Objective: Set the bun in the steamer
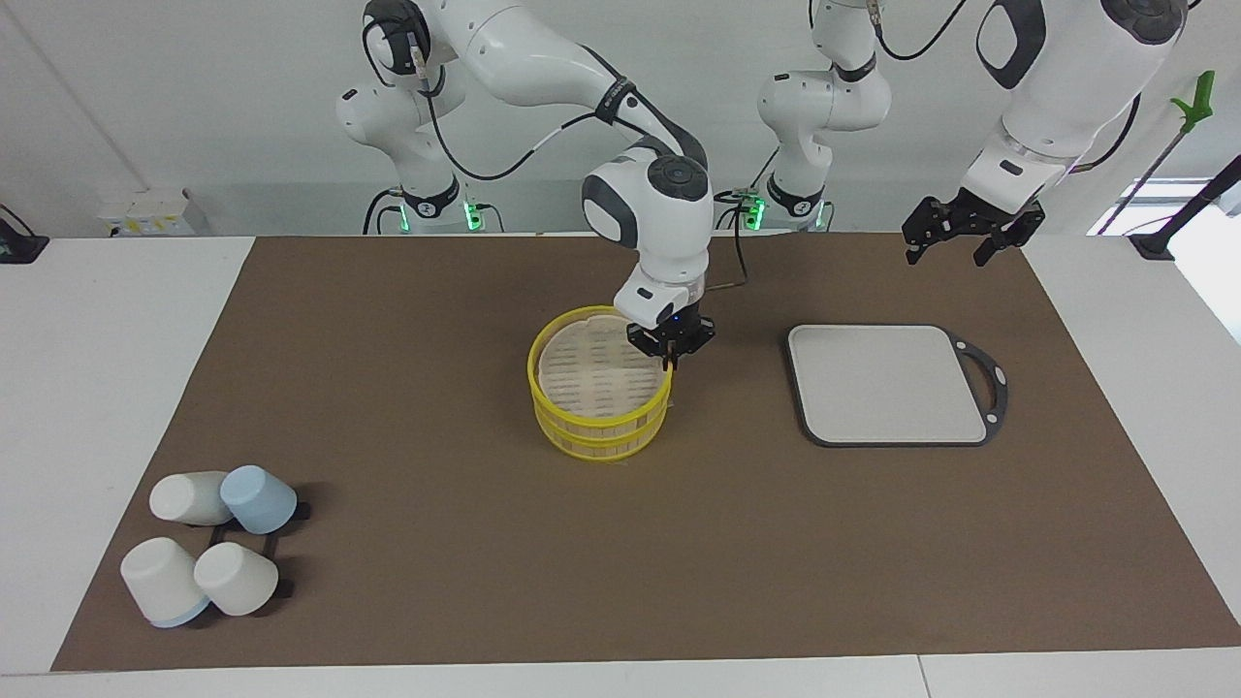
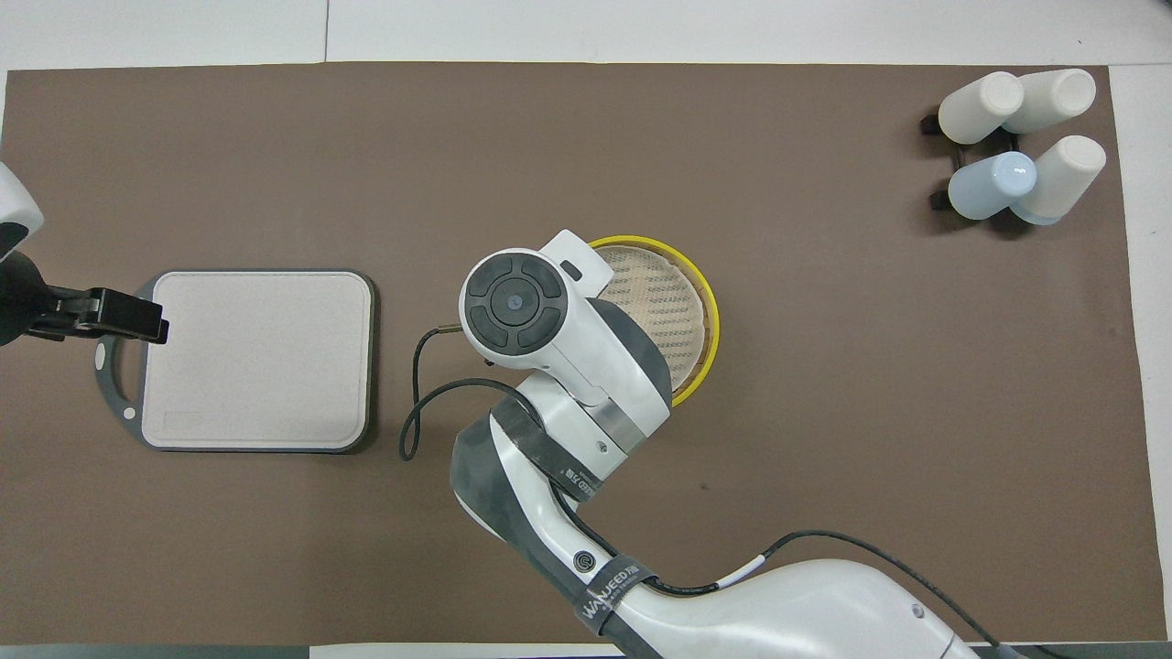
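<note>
steamer [image 1: 599, 383] sits mid-mat on the brown mat [image 1: 388, 388], and the right gripper [image 1: 670, 351] is lowered onto its yellow rim at the edge toward the left arm's end of the table; from overhead the wrist hides that contact. jaws look pinched onto the rim or lid edge, nearly closed, though a firm grip cannot be confirmed. bun is not seen in either view: not on the slatted floor that shows, not on the grey board [image 1: 887, 383], not by the cups [image 1: 208, 548]. left gripper [image 1: 960, 233] waits raised over the mat's edge near the board handle, jaws spread, nothing held. right arm is judged nearer to the steamer.
</note>
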Robot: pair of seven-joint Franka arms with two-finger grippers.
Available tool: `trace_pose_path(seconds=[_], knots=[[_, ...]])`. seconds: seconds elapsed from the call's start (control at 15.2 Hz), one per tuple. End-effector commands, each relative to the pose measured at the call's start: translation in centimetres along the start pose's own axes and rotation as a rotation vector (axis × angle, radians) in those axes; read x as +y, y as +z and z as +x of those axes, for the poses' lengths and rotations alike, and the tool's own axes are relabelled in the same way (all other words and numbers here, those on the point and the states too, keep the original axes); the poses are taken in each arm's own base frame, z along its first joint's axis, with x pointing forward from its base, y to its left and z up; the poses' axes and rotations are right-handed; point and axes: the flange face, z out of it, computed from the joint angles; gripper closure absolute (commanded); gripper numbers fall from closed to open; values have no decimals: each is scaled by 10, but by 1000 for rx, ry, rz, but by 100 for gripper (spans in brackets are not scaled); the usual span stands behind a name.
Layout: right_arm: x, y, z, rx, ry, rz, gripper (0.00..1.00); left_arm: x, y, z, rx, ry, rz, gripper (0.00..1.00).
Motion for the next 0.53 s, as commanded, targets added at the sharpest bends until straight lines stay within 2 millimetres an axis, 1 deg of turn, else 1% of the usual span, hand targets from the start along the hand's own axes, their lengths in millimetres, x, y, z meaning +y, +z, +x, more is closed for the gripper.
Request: trace_pose_path(seconds=[0.0, 0.07, 0.13, 0.2, 0.26, 0.33, 0.39, 0.46], knots=[[3, 12, -5, -15, 9, -19, 100, -3, -5, -2, 16, 4, 26, 0], [4, 12, -5, -16, 14, -20, 100, -3, -5, -2, 19, 1, 25, 0], [3, 12, -5, -16, 16, -18, 93, -3, -5, -2, 22, -1, 25, 0], [2, 12, -5, -11, 16, -14, 65, -4, -6, -1, 24, -2, 25, 0], [1, 11, -5, -9, 16, -9, 42, -4, -6, -1, 25, -1, 25, 0], [-2, 8, -8, -9, 13, -9, 14, -5, -6, -1, 25, -1, 25, 0], [-5, 4, -8, -3, 11, -9, 0, -4, -6, -1, 25, 1, 25, 0], [-5, -2, -6, 2, 16, -6, 0, -4, -5, 0, 27, 1, 25, 0]])
